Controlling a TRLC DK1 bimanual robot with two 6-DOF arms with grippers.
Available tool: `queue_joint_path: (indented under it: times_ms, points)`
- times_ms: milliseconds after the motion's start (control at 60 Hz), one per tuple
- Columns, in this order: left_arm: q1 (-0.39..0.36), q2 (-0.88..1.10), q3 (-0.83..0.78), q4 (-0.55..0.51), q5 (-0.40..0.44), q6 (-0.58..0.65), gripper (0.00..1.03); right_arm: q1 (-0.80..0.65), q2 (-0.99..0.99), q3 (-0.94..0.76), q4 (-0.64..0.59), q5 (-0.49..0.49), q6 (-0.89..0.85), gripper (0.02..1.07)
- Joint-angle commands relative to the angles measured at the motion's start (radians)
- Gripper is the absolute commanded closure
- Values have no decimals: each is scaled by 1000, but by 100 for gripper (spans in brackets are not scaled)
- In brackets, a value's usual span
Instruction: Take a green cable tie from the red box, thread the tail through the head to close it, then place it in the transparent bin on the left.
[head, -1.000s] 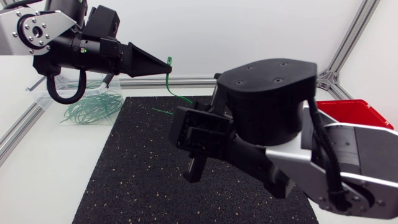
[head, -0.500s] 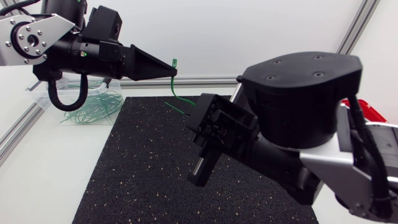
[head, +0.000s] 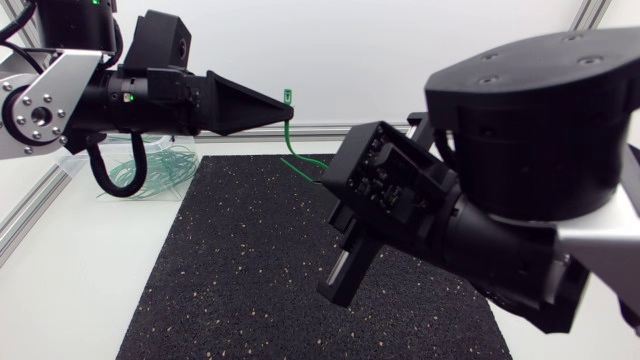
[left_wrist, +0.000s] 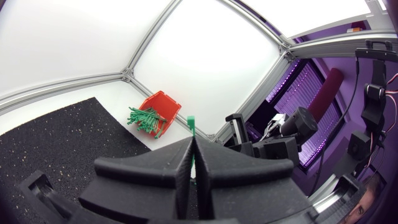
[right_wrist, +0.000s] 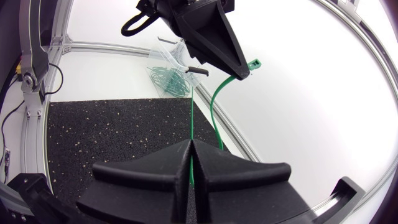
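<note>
Threading step in hand. Your left tool (head: 285, 108) clamps the thin green plastic cable tie (head: 290, 135) below its head, above the far edge of the black speckled rubber mat (head: 220, 260); your right tool (right_wrist: 191, 144) pinches its tail. Next, aim tail into head.

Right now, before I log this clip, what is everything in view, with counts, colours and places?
cable tie: one, green, held in the air between both grippers
looped ties: several, green, in the transparent bin
transparent bin: one, clear, far left, beside the mat
straight ties: a bundle, green, in the red box
red box: one, red, off the mat, seen only in the left wrist view
mat: one, black, speckled, on the table
table: one, white
left gripper: black, shut on the cable tie near its head
right gripper: black, shut on the cable tie's other end
</note>
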Motion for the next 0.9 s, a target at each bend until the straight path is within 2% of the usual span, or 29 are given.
queue_joint_path:
  times_ms: [0,100,133,183,400,500,633,750,883]
  points:
    - [-14,-33,-31,12,3,-48,100,12,-10,25,-32,4,47,102]
    - [-26,-58,-48,18,-3,-62,100,17,-24,30,-42,-3,64,102]
    - [-31,-63,-53,18,-3,-65,100,10,-37,25,-42,-82,87,102]
    - [-34,-70,-57,18,-5,-68,100,-5,-51,28,-46,-142,107,102]
    - [-56,-101,-83,27,-23,-74,100,-29,-30,70,-121,-151,166,102]
    - [-57,-107,-94,30,-26,-74,100,-40,-30,74,-120,-156,156,102]
    - [-57,-115,-116,45,-29,-75,100,-65,4,143,-282,-317,183,102]
    - [-56,-121,-136,81,-29,-94,100,-74,24,212,-404,-394,211,102]
    - [-56,-125,-171,170,-29,-154,100,-97,33,272,-450,-461,208,102]
